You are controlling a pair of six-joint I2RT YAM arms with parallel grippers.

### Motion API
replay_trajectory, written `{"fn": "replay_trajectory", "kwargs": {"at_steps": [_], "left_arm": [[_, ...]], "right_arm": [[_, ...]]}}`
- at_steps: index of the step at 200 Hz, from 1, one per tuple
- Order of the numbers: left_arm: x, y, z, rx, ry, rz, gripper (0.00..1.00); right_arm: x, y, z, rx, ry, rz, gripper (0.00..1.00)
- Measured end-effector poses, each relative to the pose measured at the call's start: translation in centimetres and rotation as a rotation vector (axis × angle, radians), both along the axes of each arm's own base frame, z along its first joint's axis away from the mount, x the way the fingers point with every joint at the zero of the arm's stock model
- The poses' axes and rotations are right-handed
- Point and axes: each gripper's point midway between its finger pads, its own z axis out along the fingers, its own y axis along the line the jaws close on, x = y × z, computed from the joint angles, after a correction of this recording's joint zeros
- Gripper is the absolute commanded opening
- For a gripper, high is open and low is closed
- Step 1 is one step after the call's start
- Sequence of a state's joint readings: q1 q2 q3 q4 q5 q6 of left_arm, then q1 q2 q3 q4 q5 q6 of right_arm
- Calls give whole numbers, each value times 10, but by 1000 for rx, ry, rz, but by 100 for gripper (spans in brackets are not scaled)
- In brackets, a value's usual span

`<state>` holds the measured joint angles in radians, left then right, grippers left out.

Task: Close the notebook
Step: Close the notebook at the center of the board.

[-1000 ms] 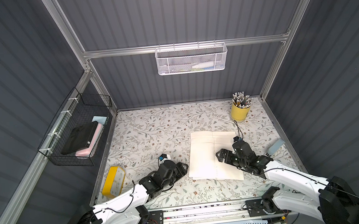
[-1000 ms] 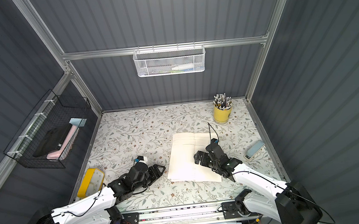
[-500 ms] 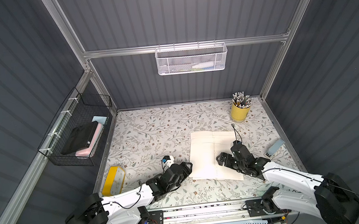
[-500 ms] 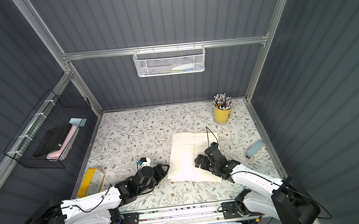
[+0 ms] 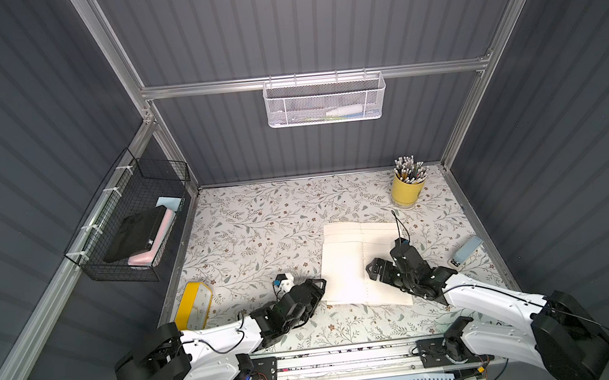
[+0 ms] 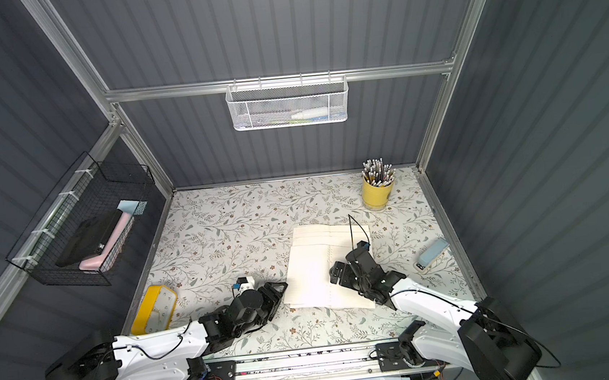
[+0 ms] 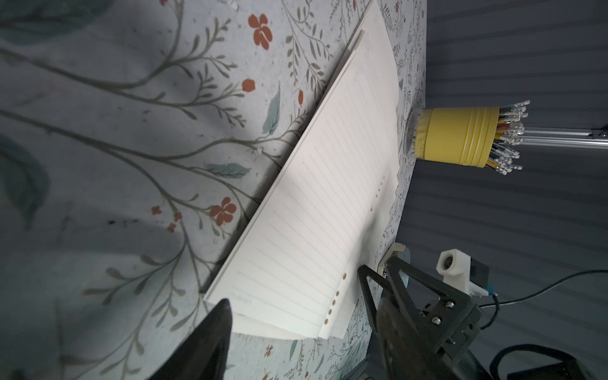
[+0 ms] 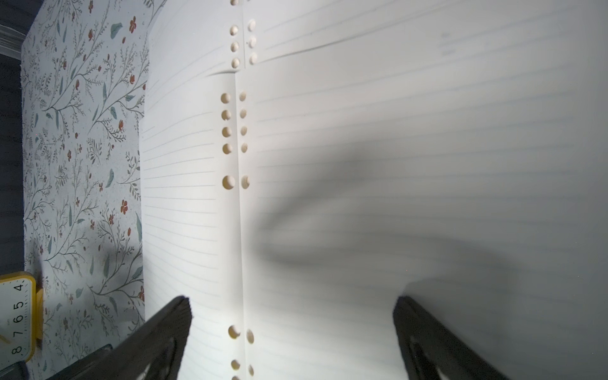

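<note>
Your left gripper is now in at the near-left corner of the open white lined-paper notebook, flat on the floral table. Jaws wide, gripping nothing. Right gripper spread over the right page. Lift not started.

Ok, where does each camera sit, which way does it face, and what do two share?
Top views: high over the robot's base, looking down; left hand and right hand show at the open notebook.
Left wrist: low by the notebook's corner, facing the pencil cup; own finger and right hand show.
Right wrist: over the pages, facing the clock; own fingers show.
Shared: all see the notebook.
</note>
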<state>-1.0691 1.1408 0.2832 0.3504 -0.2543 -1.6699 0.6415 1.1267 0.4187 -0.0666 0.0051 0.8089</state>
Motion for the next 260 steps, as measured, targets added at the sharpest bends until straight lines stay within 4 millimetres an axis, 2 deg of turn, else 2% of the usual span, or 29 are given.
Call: {"fn": "replay_trajectory", "kwargs": {"at_steps": [40,78,95,131,260], "left_arm": [[-4,-8,2,-33,-5,15,68],[-10,-16,-13,-43,26,21,68],[-10,-18,-14,-54,31,24,68],[-9,-18,-11,-80,32,44,68],[-15,-22,-19,-79,61,39,71]], "right_arm": [[0,0,0,2,-1,-3,99],[0,0,-1,2,-1,-4,99],[0,0,-1,2,-2,-4,99],[0,0,-1,2,-3,-4,99],[0,-1,-1,8,-12,-10,99]]}}
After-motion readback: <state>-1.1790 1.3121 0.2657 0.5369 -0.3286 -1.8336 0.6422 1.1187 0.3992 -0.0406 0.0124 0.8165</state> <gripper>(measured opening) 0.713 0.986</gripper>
